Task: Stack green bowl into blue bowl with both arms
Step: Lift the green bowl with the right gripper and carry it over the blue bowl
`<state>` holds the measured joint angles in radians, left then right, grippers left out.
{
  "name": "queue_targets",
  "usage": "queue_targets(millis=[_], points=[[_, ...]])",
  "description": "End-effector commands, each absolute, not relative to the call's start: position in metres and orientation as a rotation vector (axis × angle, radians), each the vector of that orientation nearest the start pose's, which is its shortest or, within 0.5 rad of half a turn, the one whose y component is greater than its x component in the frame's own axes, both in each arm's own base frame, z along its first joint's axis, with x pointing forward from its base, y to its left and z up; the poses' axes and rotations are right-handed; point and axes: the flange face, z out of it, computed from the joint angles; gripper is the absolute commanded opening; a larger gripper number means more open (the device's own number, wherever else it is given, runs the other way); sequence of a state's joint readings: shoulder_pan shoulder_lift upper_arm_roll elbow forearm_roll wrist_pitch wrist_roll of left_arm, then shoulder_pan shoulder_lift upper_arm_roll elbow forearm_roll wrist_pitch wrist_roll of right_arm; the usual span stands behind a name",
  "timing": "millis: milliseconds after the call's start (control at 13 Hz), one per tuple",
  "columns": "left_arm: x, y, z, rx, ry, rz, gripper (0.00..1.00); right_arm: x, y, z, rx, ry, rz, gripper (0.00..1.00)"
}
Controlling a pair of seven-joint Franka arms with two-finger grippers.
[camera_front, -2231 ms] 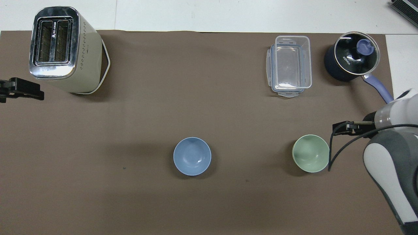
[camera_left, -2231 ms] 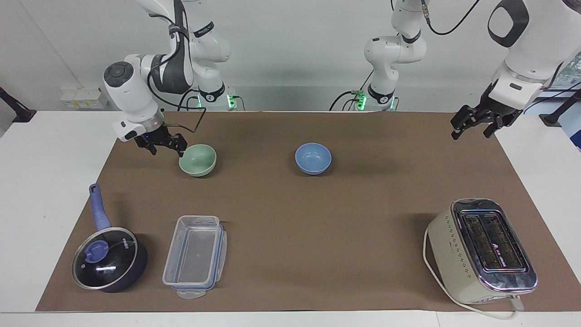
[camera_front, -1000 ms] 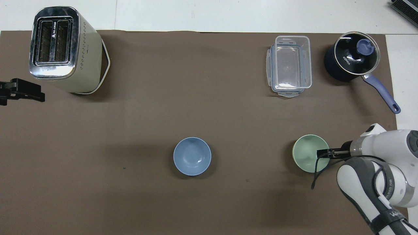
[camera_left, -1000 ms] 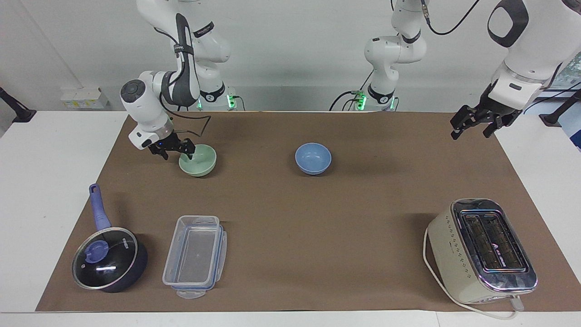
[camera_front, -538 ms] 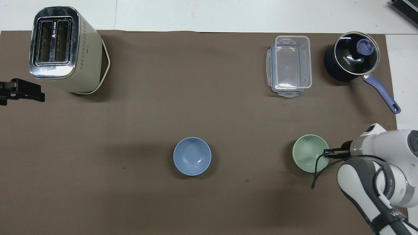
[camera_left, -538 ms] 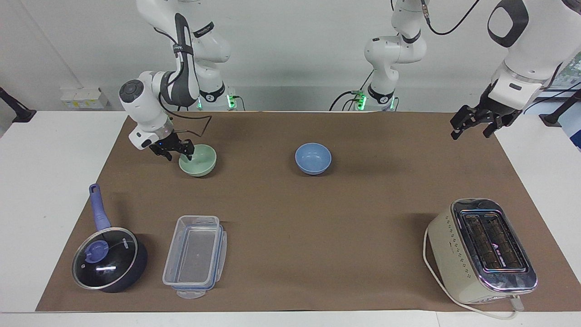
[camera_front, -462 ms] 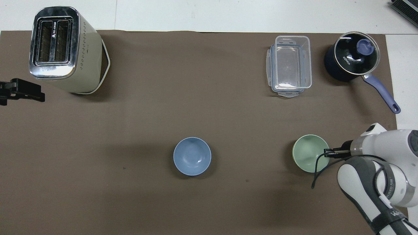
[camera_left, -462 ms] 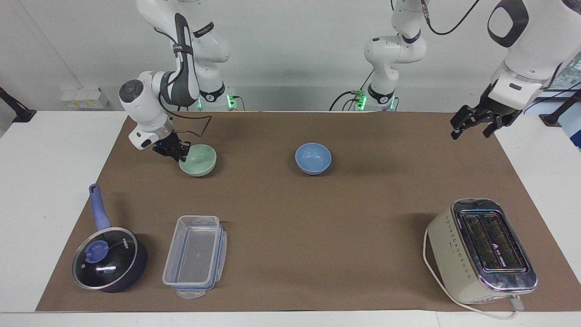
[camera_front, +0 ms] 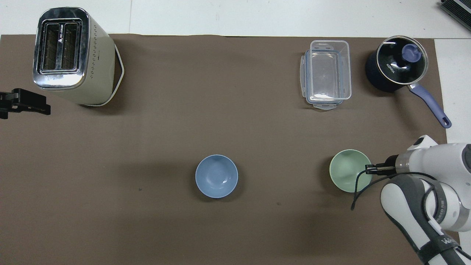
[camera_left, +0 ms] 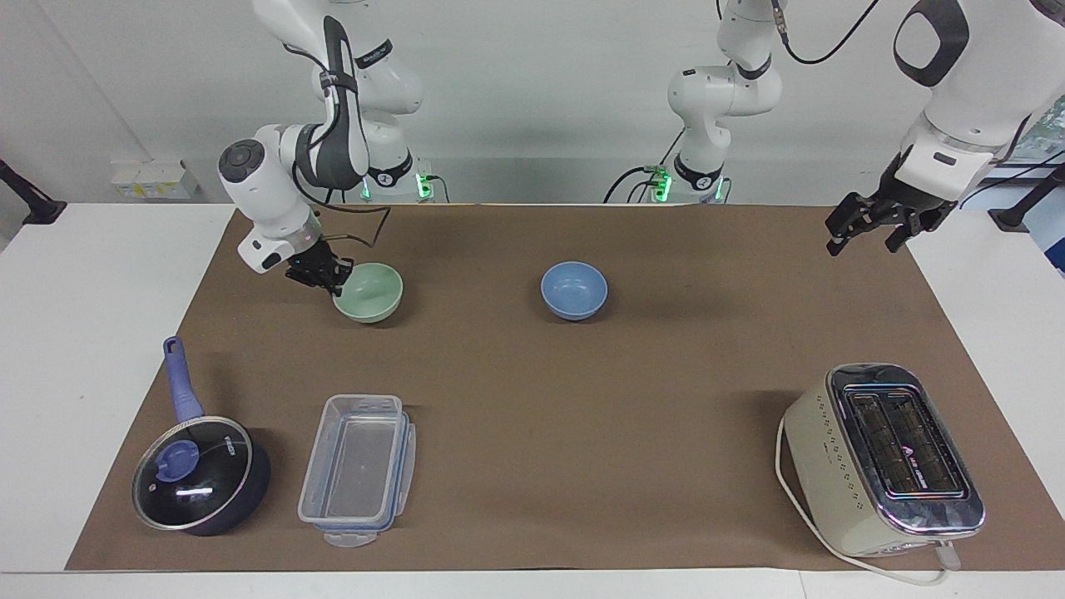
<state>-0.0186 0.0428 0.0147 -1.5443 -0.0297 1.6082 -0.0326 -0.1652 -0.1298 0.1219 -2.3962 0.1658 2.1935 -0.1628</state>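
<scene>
The green bowl sits near the right arm's end of the brown mat; it also shows in the overhead view. My right gripper is shut on the bowl's rim on the side toward that end, also in the overhead view. The blue bowl stands upright and empty at mid-table, level with the green bowl and apart from it. My left gripper waits open and empty in the air over the mat's edge at the left arm's end.
A cream toaster stands far from the robots at the left arm's end. A clear lidded container and a dark-blue lidded saucepan stand far from the robots at the right arm's end. The brown mat covers the table.
My right gripper came down to the green bowl's rim and closed on it. The bowl has shifted slightly toward the blue bowl. The left arm has not moved.
</scene>
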Motion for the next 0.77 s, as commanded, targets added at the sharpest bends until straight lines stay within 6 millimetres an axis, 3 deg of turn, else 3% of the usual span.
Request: queue_targets(millis=[0,385,692], points=[[0.571,-0.004,0.618,-3.153,-0.063,-0.014,1.0,0.462,0.029,0.393,-2.982,-0.084,0.055,0.0],[0.571,-0.004,0.618,-3.153,-0.063,-0.014,1.0,0.454,0.155,0.423,-2.982,-0.018,0.038,0.0],[0.571,-0.004,0.618,-3.153,-0.063,-0.014,1.0,0.446,0.208,0.419,-2.933,-0.032,0.074,0.0]])
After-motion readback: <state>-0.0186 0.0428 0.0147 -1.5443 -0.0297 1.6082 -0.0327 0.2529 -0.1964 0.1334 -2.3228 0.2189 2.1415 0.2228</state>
